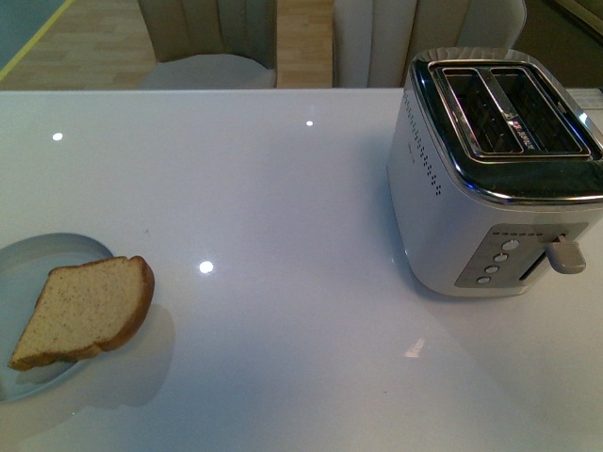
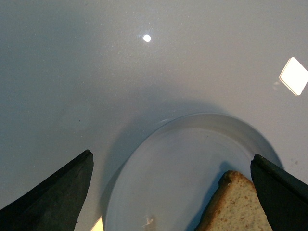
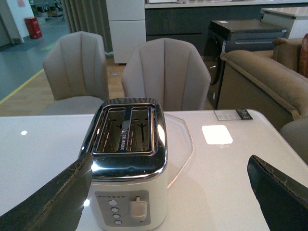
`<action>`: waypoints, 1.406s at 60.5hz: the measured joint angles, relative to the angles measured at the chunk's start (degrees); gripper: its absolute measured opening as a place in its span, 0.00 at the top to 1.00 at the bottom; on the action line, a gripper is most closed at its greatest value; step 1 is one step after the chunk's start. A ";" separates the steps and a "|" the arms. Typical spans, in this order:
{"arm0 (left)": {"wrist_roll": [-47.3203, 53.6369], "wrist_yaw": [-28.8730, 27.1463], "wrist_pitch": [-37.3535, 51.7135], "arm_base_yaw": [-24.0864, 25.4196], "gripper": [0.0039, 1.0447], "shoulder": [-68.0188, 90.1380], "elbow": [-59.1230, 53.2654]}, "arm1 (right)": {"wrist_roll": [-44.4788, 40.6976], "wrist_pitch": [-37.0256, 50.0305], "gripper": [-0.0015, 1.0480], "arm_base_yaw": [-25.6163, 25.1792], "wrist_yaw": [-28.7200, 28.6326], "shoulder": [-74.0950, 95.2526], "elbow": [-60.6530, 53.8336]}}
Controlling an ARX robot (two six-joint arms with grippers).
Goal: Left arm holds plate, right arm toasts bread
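Bread (image 1: 89, 311) lower left of front frame, lying on plate (image 1: 24, 268), crust end hanging past the rim over worktop (image 1: 283, 188); my left tool (image 2: 171, 155) wide, straddling the plate, not gripping; my right tool (image 3: 168, 160) wide, empty, facing toaster (image 1: 490, 179) at upper right; risk: nudge or tilt the glossy plate when I clamp and the overhanging slice slides off; slots look narrow, slice could snag

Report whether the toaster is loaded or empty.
Empty. Both slots of the toaster show only bare wire guides, and the bread lies on the plate.
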 joint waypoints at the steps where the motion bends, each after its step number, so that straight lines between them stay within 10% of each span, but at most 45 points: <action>1: 0.00 -0.04 0.02 0.00 0.07 0.28 0.07 | 0.00 0.00 0.08 0.00 0.00 0.00 0.00; 74: -2.38 -1.90 -3.15 -3.13 0.07 14.49 7.26 | 0.00 0.00 0.08 0.00 0.00 0.00 0.00; 85: -3.17 -1.73 -3.34 -3.06 0.32 14.73 7.32 | 0.00 0.00 0.08 0.00 0.00 0.00 0.00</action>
